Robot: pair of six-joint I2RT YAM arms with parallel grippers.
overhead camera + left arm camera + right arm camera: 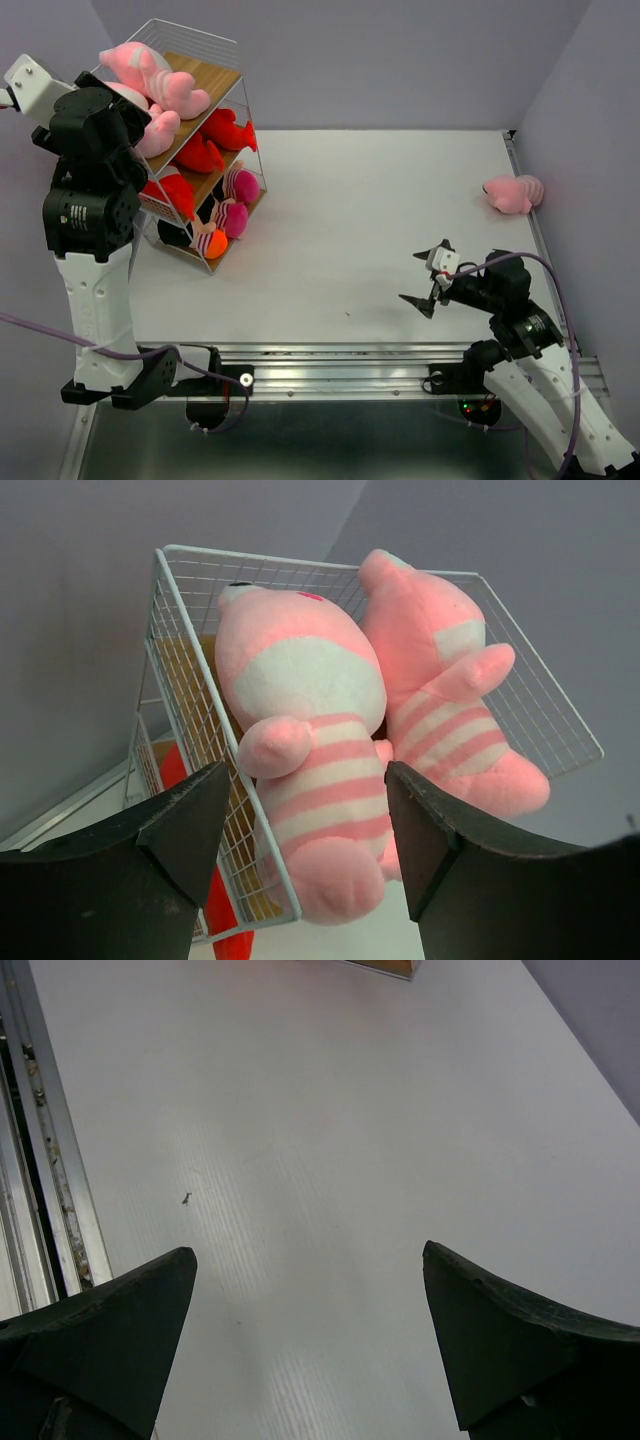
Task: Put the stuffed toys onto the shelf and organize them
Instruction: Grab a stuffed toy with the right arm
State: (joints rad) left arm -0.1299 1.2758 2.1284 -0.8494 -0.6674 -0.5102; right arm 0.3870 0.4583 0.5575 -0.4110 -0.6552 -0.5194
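1. Progress looks close to complete. The shelf [215,78] at the far left of the table [350,230] carries nearly all the stuffed toys, grouped by kind.
2. Top tier: two pink striped animals [305,730] [450,710] lie side by side against the wire mesh. The nearer one's feet hang over the low front rim, so it may want a nudge back.
3. Middle tier: red fish [228,130] sit on the slanted board. Bottom tier: dolls [232,215] in pink stripes are tucked in a row, partly hidden behind the mesh.
4. Left to do: one pink toy [513,193] lies on the table at the far right, close to the wall and well apart from the shelf.
5. Left arm: it is reared up tall beside the shelf, with the wrist bent toward the top tier. The left gripper [305,770] has its jaws spread with nothing between them. The nearer pink animal sits just beyond the tips, and no contact is visible.
6. Right arm: it is low and folded near its base. The right gripper [432,277] points out over bare table with its jaws spread wide and holds nothing. The lone pink toy lies farther out on this arm's side — probably its next job.
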